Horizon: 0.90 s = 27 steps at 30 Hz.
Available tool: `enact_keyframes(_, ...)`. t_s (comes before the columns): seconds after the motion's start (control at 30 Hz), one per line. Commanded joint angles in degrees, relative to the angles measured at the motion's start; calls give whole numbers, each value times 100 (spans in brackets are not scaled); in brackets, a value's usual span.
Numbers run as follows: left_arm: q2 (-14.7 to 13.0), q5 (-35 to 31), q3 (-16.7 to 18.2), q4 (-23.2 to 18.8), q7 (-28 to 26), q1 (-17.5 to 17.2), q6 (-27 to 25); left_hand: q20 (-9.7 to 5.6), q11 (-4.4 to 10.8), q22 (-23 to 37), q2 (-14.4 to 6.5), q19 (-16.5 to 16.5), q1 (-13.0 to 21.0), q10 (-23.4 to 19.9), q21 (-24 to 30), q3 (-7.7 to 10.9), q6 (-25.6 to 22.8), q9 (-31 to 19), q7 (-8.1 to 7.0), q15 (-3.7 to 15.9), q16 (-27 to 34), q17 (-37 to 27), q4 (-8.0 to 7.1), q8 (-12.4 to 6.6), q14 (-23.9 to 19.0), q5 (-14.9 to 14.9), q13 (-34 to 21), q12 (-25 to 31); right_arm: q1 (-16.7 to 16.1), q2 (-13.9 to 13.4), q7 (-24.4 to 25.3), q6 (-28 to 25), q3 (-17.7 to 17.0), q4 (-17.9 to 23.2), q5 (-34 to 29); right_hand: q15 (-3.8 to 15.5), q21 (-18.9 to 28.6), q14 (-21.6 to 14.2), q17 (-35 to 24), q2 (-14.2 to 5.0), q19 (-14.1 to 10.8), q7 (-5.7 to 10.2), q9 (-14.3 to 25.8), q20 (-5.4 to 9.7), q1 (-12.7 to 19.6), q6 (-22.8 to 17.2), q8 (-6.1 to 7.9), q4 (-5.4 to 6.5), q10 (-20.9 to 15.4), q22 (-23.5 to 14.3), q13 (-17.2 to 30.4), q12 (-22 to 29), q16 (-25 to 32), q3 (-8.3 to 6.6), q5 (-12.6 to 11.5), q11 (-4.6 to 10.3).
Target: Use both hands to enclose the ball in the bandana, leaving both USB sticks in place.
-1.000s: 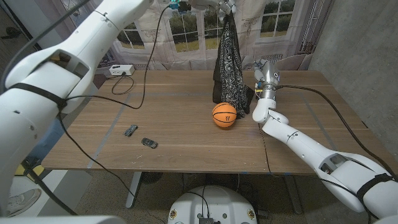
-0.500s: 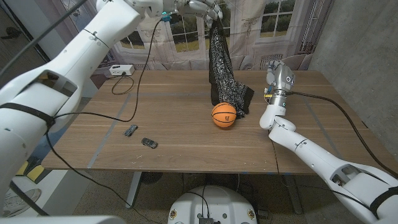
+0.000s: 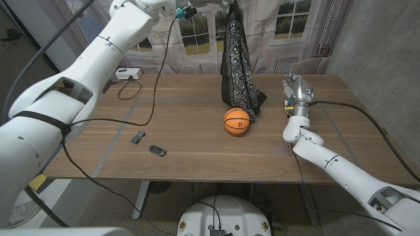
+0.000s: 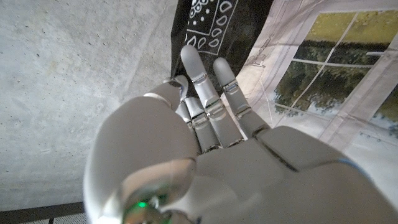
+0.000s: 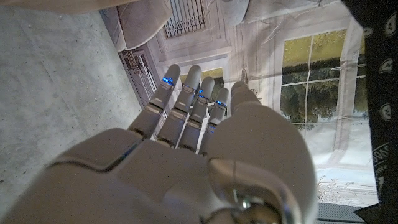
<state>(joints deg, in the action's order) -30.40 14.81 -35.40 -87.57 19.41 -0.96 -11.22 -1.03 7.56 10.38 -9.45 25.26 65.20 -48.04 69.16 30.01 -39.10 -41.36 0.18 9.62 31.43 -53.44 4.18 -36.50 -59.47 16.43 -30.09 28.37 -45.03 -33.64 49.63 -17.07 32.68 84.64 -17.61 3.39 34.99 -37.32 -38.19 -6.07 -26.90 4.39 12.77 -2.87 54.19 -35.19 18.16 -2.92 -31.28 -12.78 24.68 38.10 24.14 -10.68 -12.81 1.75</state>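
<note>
The black-and-white patterned bandana [image 3: 240, 62] hangs in a long drape from my raised left hand [image 4: 205, 143], which holds its top corner [image 4: 217, 25] at the upper edge of the head view. Its lower end reaches the table just behind the orange ball [image 3: 237, 122] and touches or nearly touches the ball. My right hand [image 3: 298, 88] stands upright to the right of the ball with fingers partly curled, holding nothing, well apart from the cloth [image 5: 382, 106]. Two small USB sticks [image 3: 137, 137] [image 3: 157, 151] lie on the table's front left.
A white box [image 3: 125, 73] sits at the back left, and a black cable [image 3: 147, 98] from my left arm trails across the table [image 3: 197, 160]. A window backdrop stands behind the table, with a grey wall on the right.
My left hand has carried the bandana's top higher, so the cloth hangs straighter. My right hand has drawn back to the right, away from the cloth.
</note>
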Motion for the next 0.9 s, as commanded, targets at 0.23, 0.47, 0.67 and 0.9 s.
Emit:
enact_keyframes(0.23, 1215, -1059, -64, 433, -2584, 518, -433, -74, 155, -4, 30, 30, -83, -126, 9, 79, -99, 50, -52, 317, -226, 136, -2, 14, -37, 73, -2850, 840, -130, -145, -692, 375, -39, 25, 363, 639, 20, 129, 94, 32, 80, 13, -47, -48, -123, 121, -103, 73, 115, 38, -116, -159, -157, 28, 19, -49)
enact_keyframes(0.47, 1484, -1423, -404, 857, -2552, 1360, -1141, -85, 178, -14, 49, 25, -120, -85, -21, 98, -85, 48, -67, 313, -418, 260, -11, 18, -10, 93, -2900, 865, -60, -85, -736, 606, -6, -177, 413, 596, 24, 160, 144, 41, 109, -6, -69, -69, -196, 162, -153, 95, 153, 62, -185, -247, -230, 47, 17, -62)
enact_keyframes(0.67, 1703, -1667, -653, 1135, -2479, 1942, -1602, -77, 207, -19, 54, -10, -149, -67, -56, 113, -45, 23, -87, 312, -575, 389, -23, 16, -8, 110, -2936, 889, 26, -19, -780, 835, 35, -387, 466, 585, 27, 178, 173, 41, 126, -22, -81, -75, -242, 189, -187, 111, 161, 76, -230, -298, -275, 57, 16, -100)
enact_keyframes(0.9, 2005, -1502, -587, 1562, -2490, 2182, -1291, -71, 257, -21, 55, -24, -172, -36, -81, 127, -15, 13, -94, 309, -676, 443, -33, 20, -11, 128, -2941, 890, 113, -15, -1096, 953, 72, -475, 621, 485, 4, 402, 202, 196, 244, -60, -102, -149, -514, 401, -329, 196, 393, 109, -344, -517, -414, 220, 24, -131)
